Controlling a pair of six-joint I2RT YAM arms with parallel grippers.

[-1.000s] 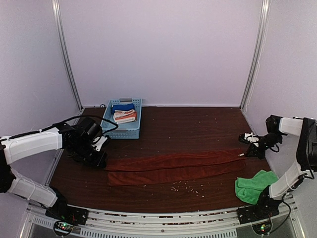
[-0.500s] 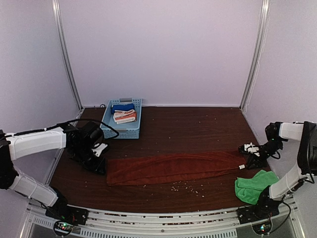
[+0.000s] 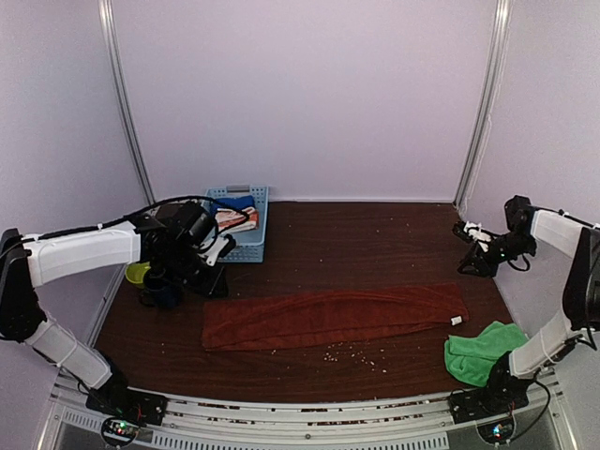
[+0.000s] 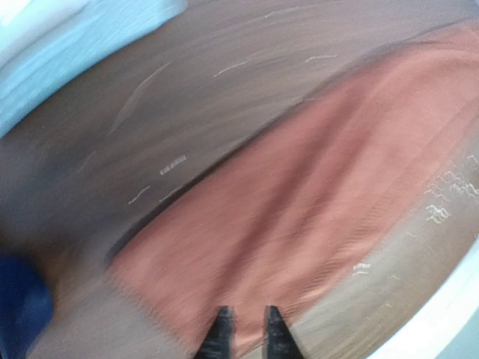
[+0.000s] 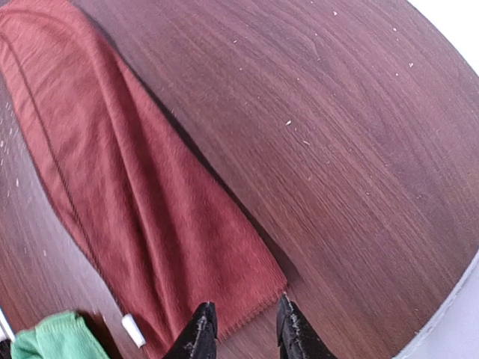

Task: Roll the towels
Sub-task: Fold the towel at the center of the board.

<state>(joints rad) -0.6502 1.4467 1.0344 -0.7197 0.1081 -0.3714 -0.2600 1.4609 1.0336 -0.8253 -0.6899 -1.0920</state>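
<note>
The rust towel (image 3: pixel 328 319) (image 5: pixel 127 187) (image 4: pixel 299 202) lies flat as a long folded strip across the table, its white tag (image 3: pixel 457 321) (image 5: pixel 132 330) at the right end. The green towel (image 3: pixel 478 352) (image 5: pixel 52 336) sits crumpled at the front right. My left gripper (image 3: pixel 214 281) (image 4: pixel 247 333) hovers above and just behind the strip's left end, its jaws a little apart and empty; the view is blurred. My right gripper (image 3: pixel 473 253) (image 5: pixel 245 329) hangs open and empty over the strip's right end corner.
A light blue basket (image 3: pixel 234 225) (image 4: pixel 75 52) with a blue cloth and a white-and-orange striped cloth stands at the back left. A dark blue thing (image 3: pixel 159 295) and a yellow-green thing (image 3: pixel 138 272) sit under my left arm. Pale crumbs (image 3: pixel 352 354) dot the front.
The rust towel went from two bands to one narrower folded strip. Both grippers opened, let go of its ends and rose toward the back.
</note>
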